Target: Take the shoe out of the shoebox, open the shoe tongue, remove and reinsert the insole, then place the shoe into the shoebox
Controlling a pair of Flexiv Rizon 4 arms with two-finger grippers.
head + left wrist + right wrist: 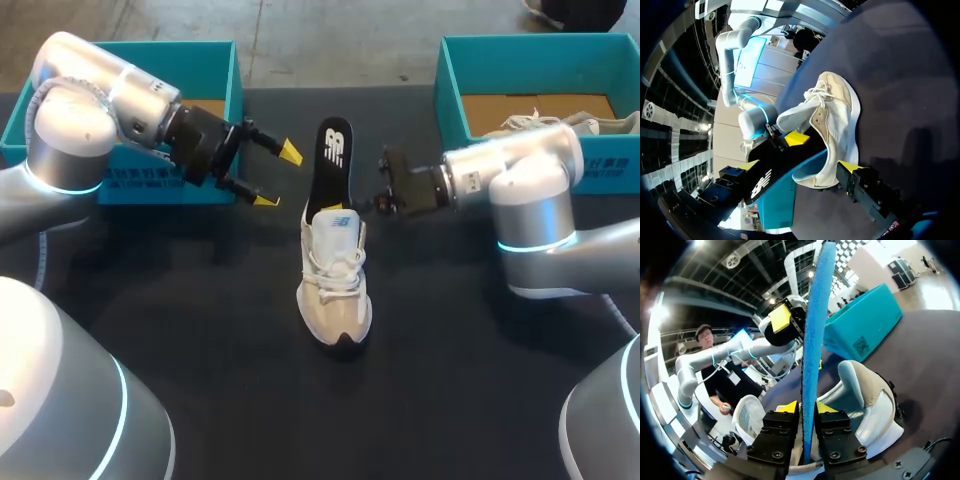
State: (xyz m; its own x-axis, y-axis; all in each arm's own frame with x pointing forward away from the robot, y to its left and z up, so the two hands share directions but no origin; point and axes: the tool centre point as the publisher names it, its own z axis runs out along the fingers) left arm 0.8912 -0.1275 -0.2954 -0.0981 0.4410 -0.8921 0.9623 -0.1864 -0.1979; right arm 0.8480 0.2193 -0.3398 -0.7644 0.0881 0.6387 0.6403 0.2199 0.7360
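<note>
Dark matte table (480, 380), cloth-like. Shoe (336, 290) stands at its middle, outside both boxes, on its sole, dark toe end toward the robot and heel toward the far edge. Upper is pale beige and white, with mesh and suede-looking panels and white laces; the tongue stands up.

Insole (335, 150) rises from the heel opening and tilts away past the heel. It is thin, flat and a long oval, with a black top face carrying white print. The right wrist view shows its blue underside edge-on. Its lower end sits inside the shoe.

Right gripper (806, 409): fingers drawn close, clamped on the insole's two faces, low down, just above the collar. Left gripper (278, 176): fingers spread wide, holding nothing. It is just beside the insole's upper half and apart from it.

Left shoebox (215, 60): teal card, rectangular, behind the left arm. The interior is mostly hidden; a strip of brown floor shows.

Right shoebox (450, 95): same teal, brown cardboard floor. A second shoe (575, 122), pale with white laces, lies inside toward the near wall.
</note>
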